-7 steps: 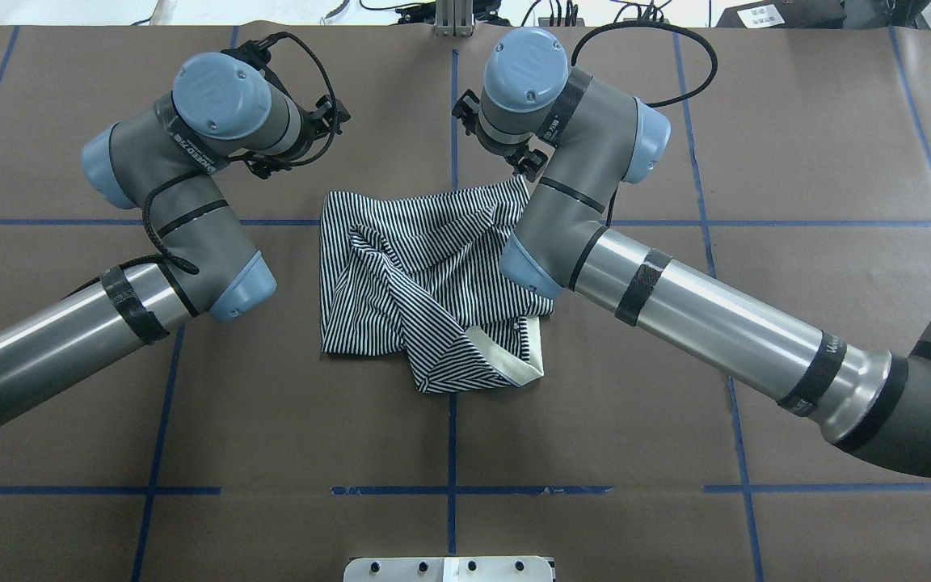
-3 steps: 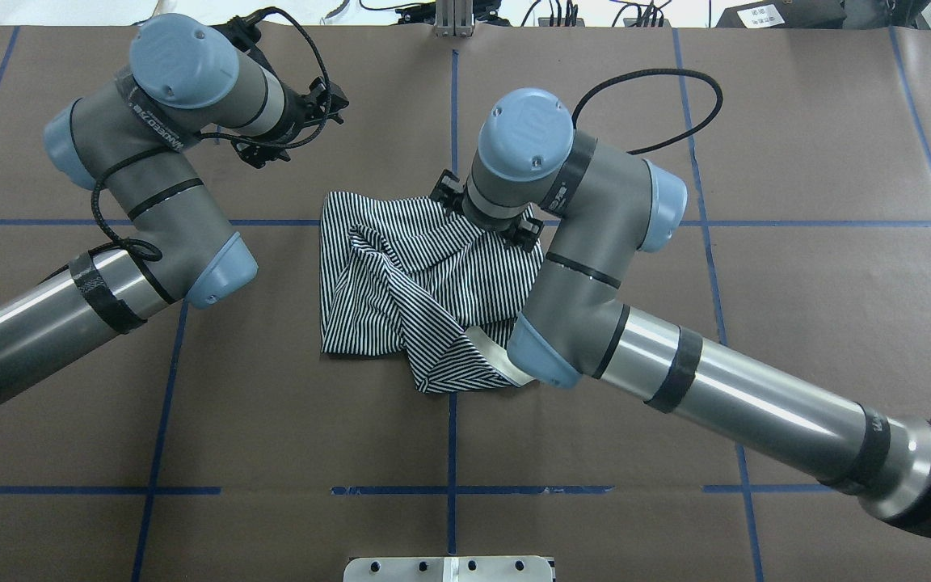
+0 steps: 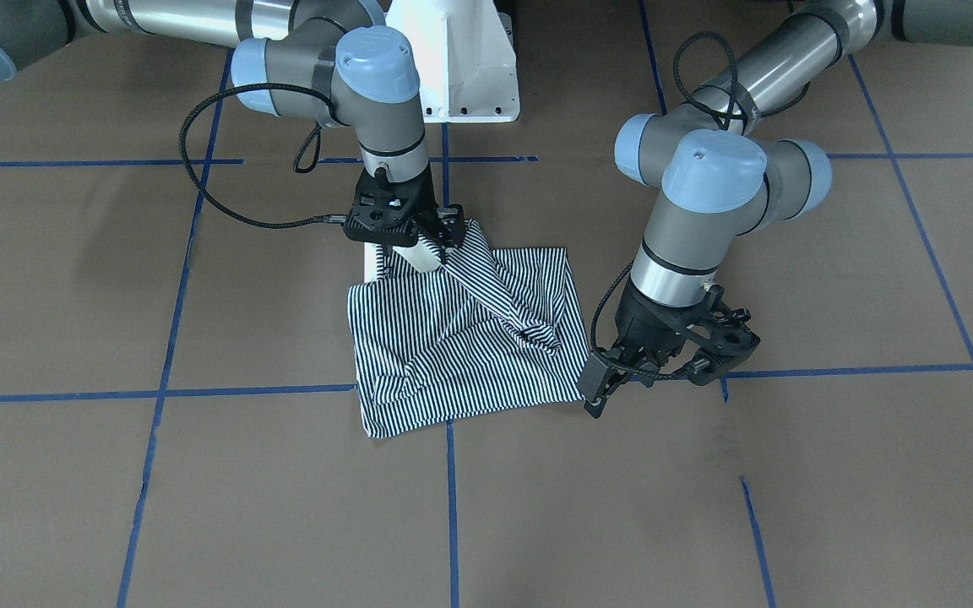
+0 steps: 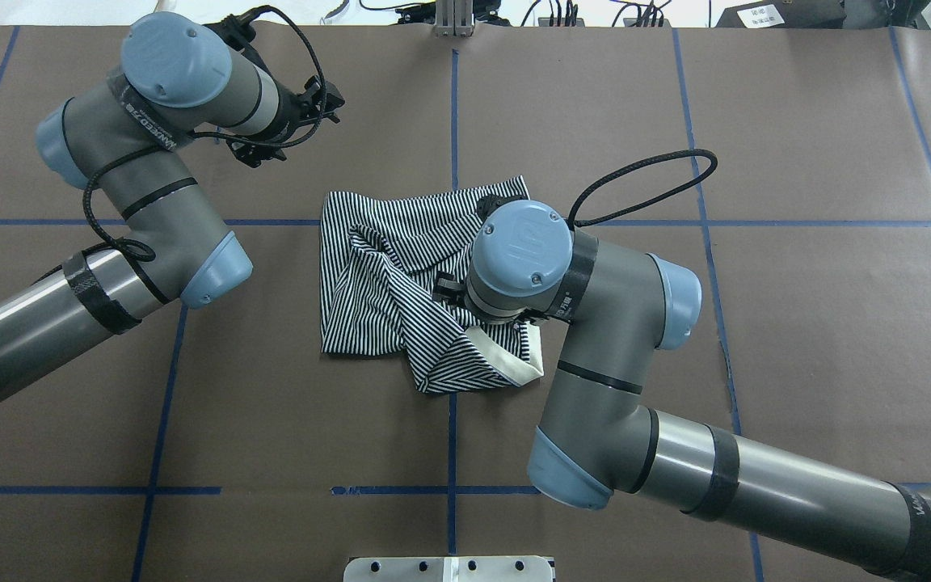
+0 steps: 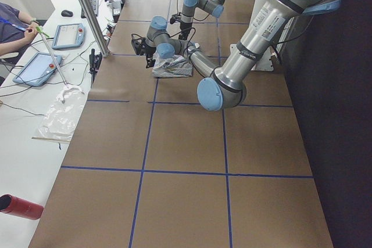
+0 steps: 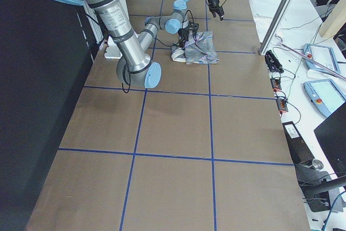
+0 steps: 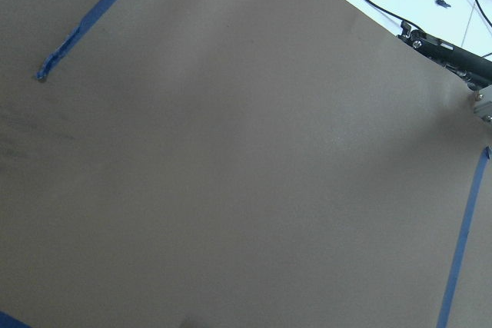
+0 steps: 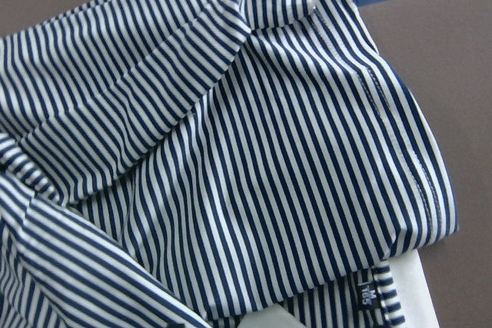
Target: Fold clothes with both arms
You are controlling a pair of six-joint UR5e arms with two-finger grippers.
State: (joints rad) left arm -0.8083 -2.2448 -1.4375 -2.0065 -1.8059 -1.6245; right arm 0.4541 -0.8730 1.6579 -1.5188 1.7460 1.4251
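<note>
The striped polo shirt lies crumpled and partly folded at the table's middle, its cream collar at the edge nearest the robot. The same shirt shows from the front. My right gripper hangs just over the collar end; its own wrist hides it from overhead, but it is open. The right wrist view is filled by striped cloth with the small logo patch. My left gripper is off the shirt beyond its far left corner, open and holding nothing.
Brown paper with blue tape lines covers the table. The white pedestal base stands behind the shirt. A side desk holds tablets, a metal post rises beside it, and a person's arm rests there. A red can lies nearby.
My right arm swung from the shirt's far right corner back toward the robot, ending over the collar. The shirt kept its shape. My left arm rose a little.
</note>
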